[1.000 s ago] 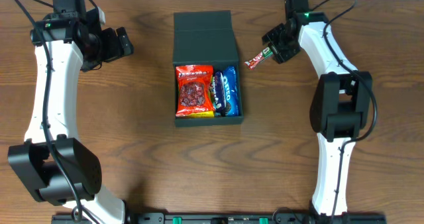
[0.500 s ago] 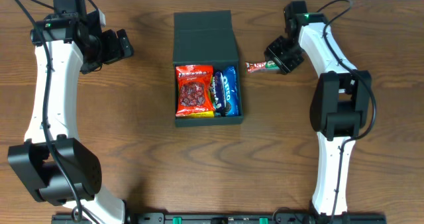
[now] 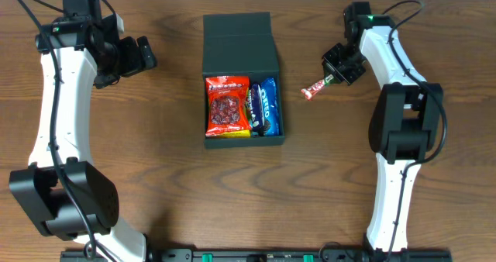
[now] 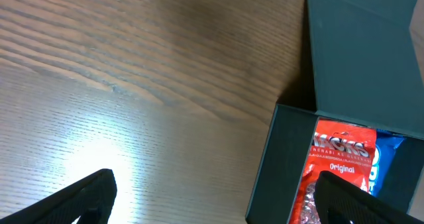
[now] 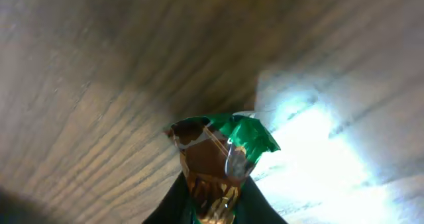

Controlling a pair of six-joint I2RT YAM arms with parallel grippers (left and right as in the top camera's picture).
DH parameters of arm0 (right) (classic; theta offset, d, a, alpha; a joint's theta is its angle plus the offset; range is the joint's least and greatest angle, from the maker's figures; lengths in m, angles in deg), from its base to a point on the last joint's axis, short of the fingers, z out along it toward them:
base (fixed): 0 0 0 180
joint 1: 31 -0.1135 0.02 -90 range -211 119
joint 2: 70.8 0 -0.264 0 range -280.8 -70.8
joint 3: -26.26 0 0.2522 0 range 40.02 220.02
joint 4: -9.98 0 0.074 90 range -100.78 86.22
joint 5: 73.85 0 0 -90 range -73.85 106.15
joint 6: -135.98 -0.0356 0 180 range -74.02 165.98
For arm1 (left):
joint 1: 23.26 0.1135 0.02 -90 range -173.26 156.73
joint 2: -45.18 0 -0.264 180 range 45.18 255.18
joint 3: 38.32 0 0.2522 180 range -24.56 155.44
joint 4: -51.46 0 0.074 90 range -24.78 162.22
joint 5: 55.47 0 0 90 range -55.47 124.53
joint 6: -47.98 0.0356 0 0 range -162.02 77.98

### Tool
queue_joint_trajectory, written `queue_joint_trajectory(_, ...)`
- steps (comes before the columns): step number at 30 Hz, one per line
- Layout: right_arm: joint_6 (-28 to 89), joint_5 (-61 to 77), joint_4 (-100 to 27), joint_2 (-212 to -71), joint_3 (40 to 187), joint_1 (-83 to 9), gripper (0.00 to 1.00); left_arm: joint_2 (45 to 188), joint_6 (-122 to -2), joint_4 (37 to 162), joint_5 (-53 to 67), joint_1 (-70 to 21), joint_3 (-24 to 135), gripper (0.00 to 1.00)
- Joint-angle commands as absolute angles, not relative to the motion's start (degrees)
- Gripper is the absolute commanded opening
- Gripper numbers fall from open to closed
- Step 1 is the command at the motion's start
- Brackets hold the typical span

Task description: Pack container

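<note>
The container (image 3: 241, 36) is a dark teal box in the middle of the table, its flap lid open toward the back. Inside lie a red snack packet (image 3: 227, 105) and a blue Oreo packet (image 3: 267, 105). The box also shows in the left wrist view (image 4: 358, 71). My right gripper (image 3: 335, 74) is shut on a small candy bar (image 3: 315, 89) with a red and green wrapper, held to the right of the box; the right wrist view shows its wrapper (image 5: 222, 154) between the fingers. My left gripper (image 3: 142, 53) is open and empty, left of the box.
The wooden table (image 3: 155, 161) surrounds the box. Both arm bases stand at the near edge.
My right gripper has moved right and toward the near edge with the candy bar, which now tilts down to the left, farther from the box.
</note>
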State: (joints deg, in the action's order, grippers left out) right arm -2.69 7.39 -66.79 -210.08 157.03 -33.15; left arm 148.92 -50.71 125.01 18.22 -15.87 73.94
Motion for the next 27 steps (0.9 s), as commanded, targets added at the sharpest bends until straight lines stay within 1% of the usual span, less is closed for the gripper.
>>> queue_joint_trajectory(1,7.7,7.2,-67.7,-210.6,160.2,-32.0,0.10,149.3,-49.7,125.2,18.5,-15.8,75.1,0.96)
queue_joint_trajectory(6,24.1,6.2,-74.8,-210.6,171.1,-33.2,0.08,149.3,-49.7,125.2,18.5,-15.8,75.1,0.96)
queue_joint_trajectory(10,37.5,2.8,-84.5,-210.6,182.6,-36.1,0.07,149.3,-49.7,125.2,18.5,-15.8,75.1,0.96)
queue_joint_trajectory(14,45.6,2.1,-92.5,-210.6,189.2,-40.1,0.07,149.3,-49.7,125.1,18.5,-15.8,75.1,0.96)
queue_joint_trajectory(17,48.3,1.3,-97.1,-210.6,190.8,-45.3,0.07,149.3,-49.7,124.7,18.5,-15.8,75.1,0.96)
queue_joint_trajectory(20,48.4,-1.9,-98.0,-210.6,190.1,-50.1,0.06,149.3,-49.7,124.0,18.4,-15.8,75.1,0.96)
queue_joint_trajectory(27,45.1,-1.9,-101.1,-210.6,188.5,-56.4,0.03,149.3,-49.7,123.8,18.5,-15.8,75.1,0.97)
